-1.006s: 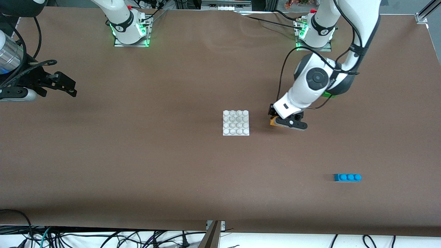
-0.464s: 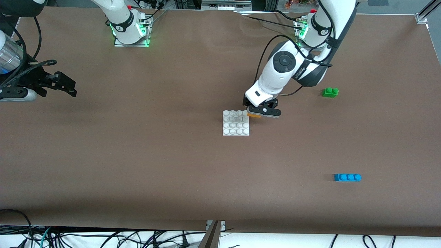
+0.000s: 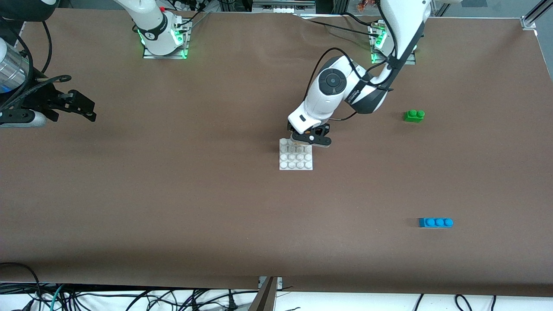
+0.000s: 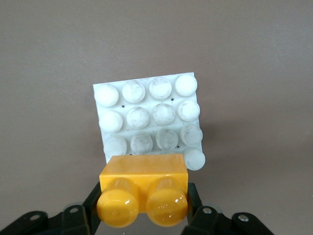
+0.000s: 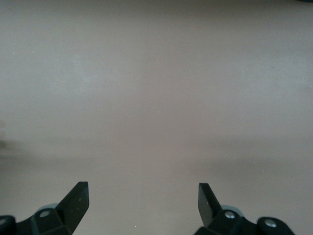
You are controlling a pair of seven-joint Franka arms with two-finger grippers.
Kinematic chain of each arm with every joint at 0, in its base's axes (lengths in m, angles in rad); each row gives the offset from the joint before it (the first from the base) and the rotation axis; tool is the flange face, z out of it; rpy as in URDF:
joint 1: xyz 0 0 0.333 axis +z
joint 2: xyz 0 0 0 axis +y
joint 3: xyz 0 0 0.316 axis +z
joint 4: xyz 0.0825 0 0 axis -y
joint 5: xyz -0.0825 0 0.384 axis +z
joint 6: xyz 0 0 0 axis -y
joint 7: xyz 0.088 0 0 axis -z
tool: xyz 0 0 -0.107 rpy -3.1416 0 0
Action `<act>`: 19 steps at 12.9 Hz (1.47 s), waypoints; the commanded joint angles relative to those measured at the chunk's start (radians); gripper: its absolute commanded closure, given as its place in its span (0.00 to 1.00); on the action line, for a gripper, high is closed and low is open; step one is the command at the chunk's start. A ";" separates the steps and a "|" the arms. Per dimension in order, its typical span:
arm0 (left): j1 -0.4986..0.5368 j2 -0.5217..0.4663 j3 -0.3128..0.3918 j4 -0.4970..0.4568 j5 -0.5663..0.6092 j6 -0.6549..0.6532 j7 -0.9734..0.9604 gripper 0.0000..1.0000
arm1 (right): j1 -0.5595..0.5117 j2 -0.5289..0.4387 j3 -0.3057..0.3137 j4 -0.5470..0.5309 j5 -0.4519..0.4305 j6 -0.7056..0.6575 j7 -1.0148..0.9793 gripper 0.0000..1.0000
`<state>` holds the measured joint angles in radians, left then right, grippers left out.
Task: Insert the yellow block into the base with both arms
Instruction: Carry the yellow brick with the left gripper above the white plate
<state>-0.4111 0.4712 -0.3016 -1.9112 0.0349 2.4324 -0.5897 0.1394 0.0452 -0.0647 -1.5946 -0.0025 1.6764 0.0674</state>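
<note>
My left gripper (image 3: pixel 309 140) is shut on the yellow block (image 4: pixel 143 188), an orange-yellow brick with two round studs. It holds the block just above the edge of the base (image 3: pixel 295 161) that lies farther from the front camera. The base is a white square plate with a 4x4 grid of studs, flat on the brown table; it also shows in the left wrist view (image 4: pixel 146 115), partly covered by the block. My right gripper (image 3: pixel 82 108) is open and empty over bare table at the right arm's end, where that arm waits; its fingers (image 5: pixel 76 198) stand wide apart.
A green two-stud brick (image 3: pixel 414 115) lies toward the left arm's end of the table. A longer blue three-stud brick (image 3: pixel 435 222) lies nearer to the front camera, also toward that end. Cables hang at the table's front edge.
My left gripper has carried the yellow block from beside the base to over the base's farther edge. The green brick has come into view. The right arm has not moved.
</note>
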 commanded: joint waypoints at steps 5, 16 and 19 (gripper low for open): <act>-0.044 0.112 0.013 0.106 0.149 -0.020 -0.143 0.68 | -0.017 -0.001 0.016 0.010 0.001 -0.006 0.009 0.01; -0.058 0.155 0.021 0.135 0.151 -0.019 -0.205 0.68 | -0.017 0.001 0.016 0.010 0.001 -0.006 0.008 0.01; -0.064 0.165 0.021 0.143 0.151 -0.019 -0.229 0.68 | -0.017 0.001 0.014 0.010 0.001 -0.006 0.008 0.01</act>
<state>-0.4571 0.6122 -0.2908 -1.8090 0.1560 2.4324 -0.7766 0.1390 0.0454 -0.0647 -1.5947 -0.0025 1.6764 0.0675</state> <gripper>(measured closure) 0.317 0.009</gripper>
